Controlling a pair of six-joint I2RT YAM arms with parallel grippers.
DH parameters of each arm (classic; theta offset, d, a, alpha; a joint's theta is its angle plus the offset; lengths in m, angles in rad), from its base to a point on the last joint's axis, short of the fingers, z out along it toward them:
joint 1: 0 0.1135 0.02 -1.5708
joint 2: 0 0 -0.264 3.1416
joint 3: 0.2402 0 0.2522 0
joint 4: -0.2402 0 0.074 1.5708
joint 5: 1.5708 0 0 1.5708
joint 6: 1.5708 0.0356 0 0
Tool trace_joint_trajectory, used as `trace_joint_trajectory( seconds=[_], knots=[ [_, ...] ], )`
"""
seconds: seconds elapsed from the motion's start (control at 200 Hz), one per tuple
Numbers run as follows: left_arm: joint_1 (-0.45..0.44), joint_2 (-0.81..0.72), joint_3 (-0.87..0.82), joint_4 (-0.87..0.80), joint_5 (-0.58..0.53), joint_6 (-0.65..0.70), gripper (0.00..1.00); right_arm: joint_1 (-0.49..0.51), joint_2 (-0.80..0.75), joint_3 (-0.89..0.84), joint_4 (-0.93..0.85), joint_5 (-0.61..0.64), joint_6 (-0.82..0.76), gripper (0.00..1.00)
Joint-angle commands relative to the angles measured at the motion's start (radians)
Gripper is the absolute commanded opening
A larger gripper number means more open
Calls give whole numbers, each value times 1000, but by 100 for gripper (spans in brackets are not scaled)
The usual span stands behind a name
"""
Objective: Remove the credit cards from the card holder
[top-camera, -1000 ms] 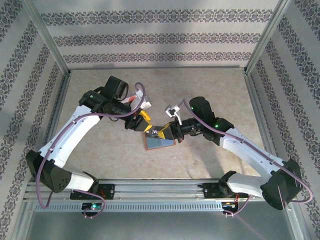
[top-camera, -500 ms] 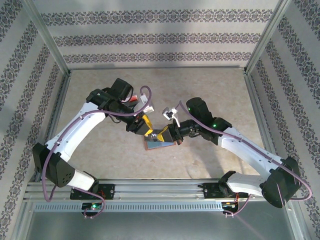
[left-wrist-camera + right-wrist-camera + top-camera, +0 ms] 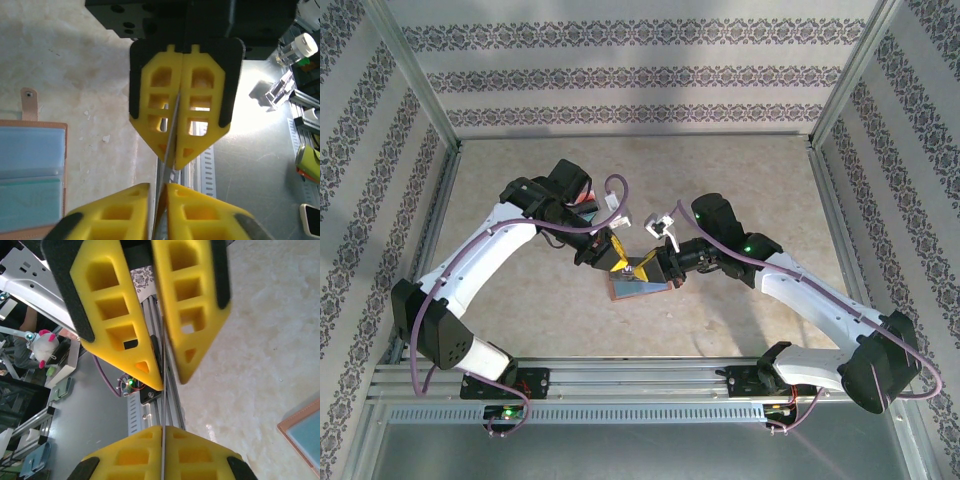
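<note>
Centre blocked, far table free

The middle of the table point(image 3: 740, 180) is taken up by the left gripper point(image 3: 612, 252) and right gripper point(image 3: 658, 265), the left closing and the right clamped on one card point(image 3: 640, 264) by the holder point(image 3: 638, 286), so no gap is left between them. Open room is found beyond them up to the back wall point(image 3: 640, 80), left of the left arm point(image 3: 470, 270) and right of the right arm point(image 3: 820, 300).

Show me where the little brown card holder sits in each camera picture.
Top external: the card holder lies open just below the picture's middle.
Left wrist: the card holder is at the lower left edge.
Right wrist: the card holder shows a corner at the lower right.
Shared landmark: the credit card, a thin edge-on line in both wrist views.
</note>
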Motion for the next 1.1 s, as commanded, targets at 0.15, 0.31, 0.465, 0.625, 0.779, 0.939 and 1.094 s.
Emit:
trace_joint_trajectory(
  seconds=[0.15,0.31,0.465,0.625,0.779,0.939,1.094],
  knots=[
    [-13,6,-10,-35,30,53,0,9,3,29,21,-15,-23,0],
    [-12,-39,-40,47,-16,24,0,-27,-13,13,38,30,15,24],
    [26,-114,-107,208,-77,-38,0,-114,-55,-31,82,51,93,53],
    [93,-170,-185,365,-117,-57,0,-157,-124,-70,88,145,138,71],
    [164,-180,-269,575,-260,-80,0,-173,-183,-99,89,280,198,98],
    [254,-95,-273,684,-299,-34,0,-176,-224,-114,64,410,231,98],
    [326,-20,-289,825,-290,32,0,-176,-257,-132,26,556,271,98]
  ],
)
